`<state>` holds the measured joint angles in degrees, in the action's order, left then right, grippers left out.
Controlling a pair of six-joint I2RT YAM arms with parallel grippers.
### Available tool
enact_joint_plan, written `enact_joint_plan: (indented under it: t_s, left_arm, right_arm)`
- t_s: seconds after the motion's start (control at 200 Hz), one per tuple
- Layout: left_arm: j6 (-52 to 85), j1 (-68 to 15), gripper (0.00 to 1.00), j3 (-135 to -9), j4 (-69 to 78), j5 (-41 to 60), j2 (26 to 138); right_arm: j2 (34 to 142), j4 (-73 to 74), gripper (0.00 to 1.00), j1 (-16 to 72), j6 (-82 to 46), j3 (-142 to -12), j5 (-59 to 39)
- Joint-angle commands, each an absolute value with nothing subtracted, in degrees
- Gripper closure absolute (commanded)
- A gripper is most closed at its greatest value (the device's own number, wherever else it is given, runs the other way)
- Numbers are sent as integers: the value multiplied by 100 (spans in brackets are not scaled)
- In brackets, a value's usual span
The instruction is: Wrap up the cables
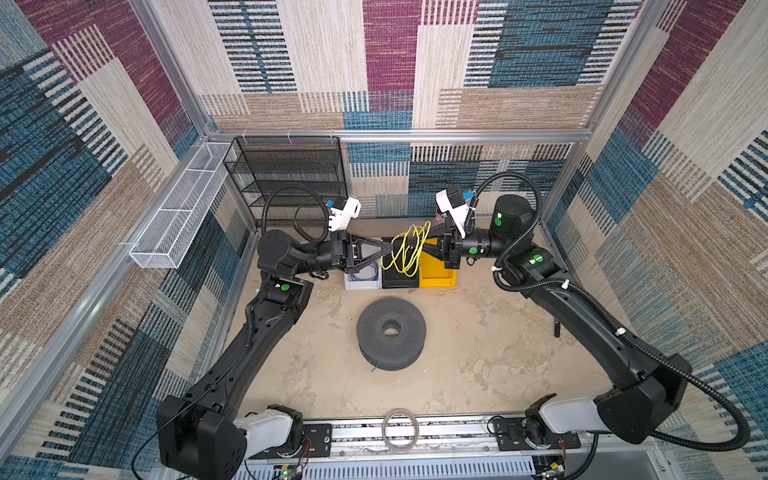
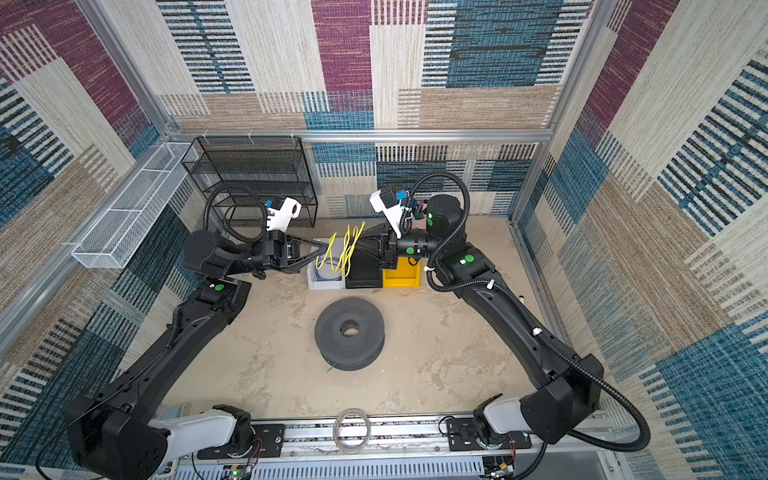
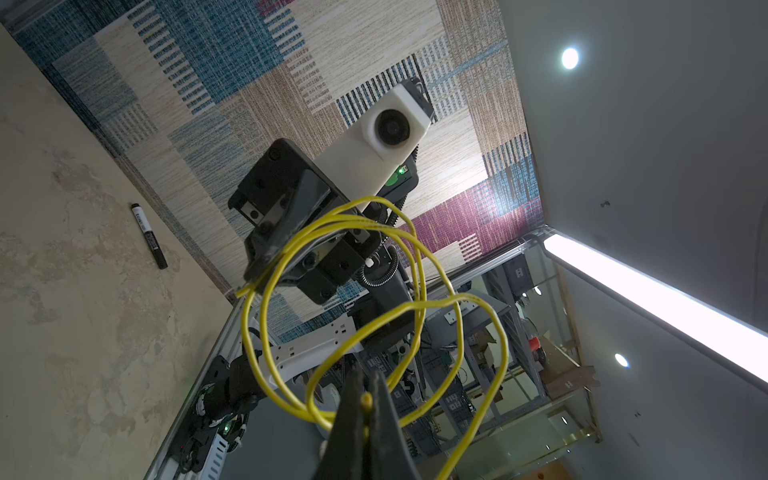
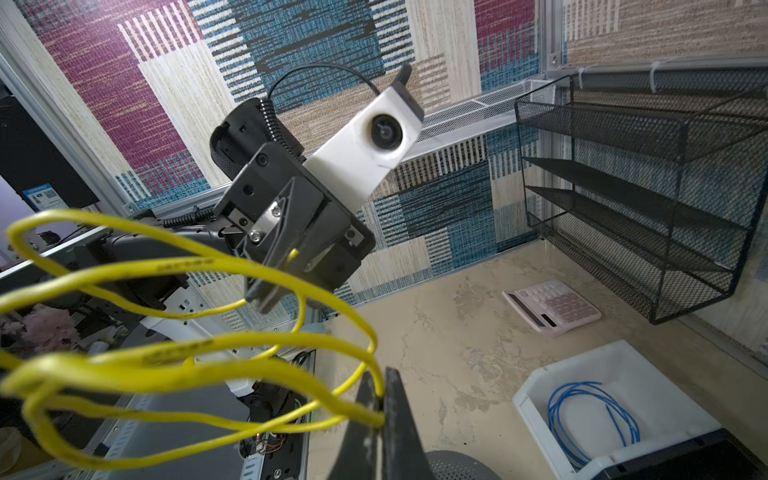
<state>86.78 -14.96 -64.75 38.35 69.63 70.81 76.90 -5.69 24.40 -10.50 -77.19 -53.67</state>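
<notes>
A thin yellow cable hangs in several loose loops in the air over the bins at the back of the table, stretched between my two grippers. My left gripper is shut on one strand, with a yellow end poking out between its tips. The right gripper is shut on strands at the loops' opposite side. The yellow cable's loops fill both wrist views. A blue cable lies coiled inside a white bin.
A black bin and a yellow bin sit beside the white one. A dark grey spool lies mid-table. A black mesh rack, a white wire basket, a calculator, a marker and a pale tubing hoop are around.
</notes>
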Motion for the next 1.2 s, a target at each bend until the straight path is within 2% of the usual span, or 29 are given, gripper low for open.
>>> enact_joint_plan:
  t_s: [0.0,0.175,0.285,0.536,0.801,0.972,1.137,1.197]
  left_arm:
    - [8444,-961,100,-6793,3297,6928,6902]
    - [5713,-420,100,-7840,-1124,6264,6718]
    - [4572,-319,100,-8588,-2930,5130,6778]
    - [3929,-255,100,-9880,-4998,881,6637]
    - [3951,-249,100,-11216,-5830,-1344,7042]
    - [4026,-251,100,-11856,-6026,-1670,7416]
    - [4156,-266,100,-12436,-6258,-657,8068]
    - [4201,-273,100,-12422,-6258,-31,8275]
  right_arm:
    - [7343,-874,100,1506,-1416,-7159,-4807]
    - [6948,-1037,100,530,-1562,-6461,-4405]
    - [6773,-1043,100,124,-1650,-6048,-4150]
    - [6247,-1051,100,-965,-1765,-5126,-3232]
    - [5724,112,100,-2185,-2552,-3620,-3154]
    - [6051,215,100,-2197,-2481,-3489,-3596]
    - [6244,324,100,-2199,-2257,-3345,-4032]
    - [6317,330,87,-2165,-2215,-3314,-4204]
